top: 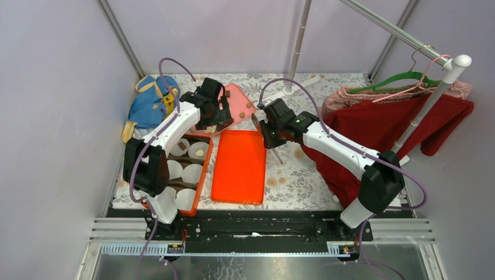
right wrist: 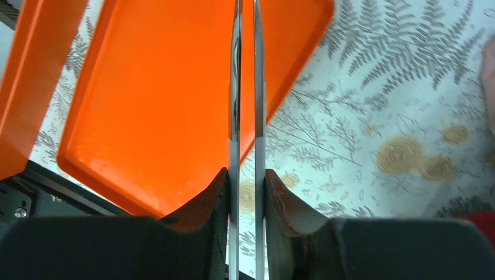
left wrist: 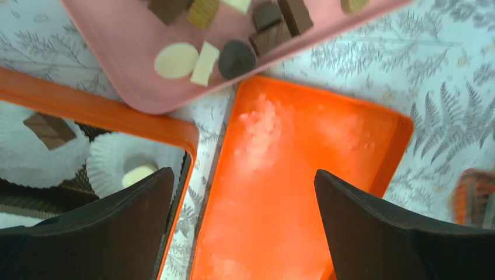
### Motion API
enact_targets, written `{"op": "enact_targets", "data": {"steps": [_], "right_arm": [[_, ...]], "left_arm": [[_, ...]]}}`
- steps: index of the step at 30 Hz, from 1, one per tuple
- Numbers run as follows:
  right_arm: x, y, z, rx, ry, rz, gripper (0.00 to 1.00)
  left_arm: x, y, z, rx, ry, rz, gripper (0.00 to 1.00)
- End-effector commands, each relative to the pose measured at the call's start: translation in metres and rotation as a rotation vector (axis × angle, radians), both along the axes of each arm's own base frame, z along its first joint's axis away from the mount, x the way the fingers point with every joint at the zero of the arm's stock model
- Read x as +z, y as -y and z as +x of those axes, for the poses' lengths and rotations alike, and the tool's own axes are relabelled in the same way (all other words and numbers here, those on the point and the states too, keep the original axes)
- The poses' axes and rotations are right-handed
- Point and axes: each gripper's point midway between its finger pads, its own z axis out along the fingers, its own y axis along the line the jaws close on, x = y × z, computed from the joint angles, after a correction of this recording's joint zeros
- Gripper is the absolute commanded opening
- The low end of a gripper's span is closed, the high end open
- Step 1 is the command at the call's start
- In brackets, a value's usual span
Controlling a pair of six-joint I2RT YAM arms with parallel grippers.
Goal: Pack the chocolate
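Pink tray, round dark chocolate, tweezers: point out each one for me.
Pink tray (left wrist: 111,41): left wrist view, bare floor left of the pieces.
Round dark chocolate (left wrist: 236,58): left wrist view, middle of its top face.
Tweezers (right wrist: 235,87): right wrist view, on the left blade.

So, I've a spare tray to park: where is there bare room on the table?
Bare tablecloth lies between the orange lid and the red garment, though the right gripper holds tweezers over it. The lid holds nothing. The left is crowded: orange box, pink tray, blue bundle.
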Motion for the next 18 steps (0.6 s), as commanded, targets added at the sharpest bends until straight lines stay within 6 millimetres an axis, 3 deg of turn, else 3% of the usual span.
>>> {"op": "enact_targets", "data": {"steps": [1,8,12,18], "right_arm": [[0.027,0.035,0.004,-0.119,0.083,0.011,0.21],[0.035,0.079,0.005,-0.226,0.116,-0.014,0.21],[0.041,0.087,0.004,-0.241,0.126,-0.025,0.21],[0.043,0.088,0.003,-0.242,0.129,-0.023,0.21]], "left_arm": [[0.009,0.007,-0.03,-0.053,0.025,0.016,0.97],[-0.037,0.037,-0.079,-0.071,-0.048,0.011,0.97],[-0.052,0.052,-0.09,-0.076,-0.038,0.043,0.97],[-0.077,0.05,-0.096,-0.079,-0.051,0.084,0.98]]}}
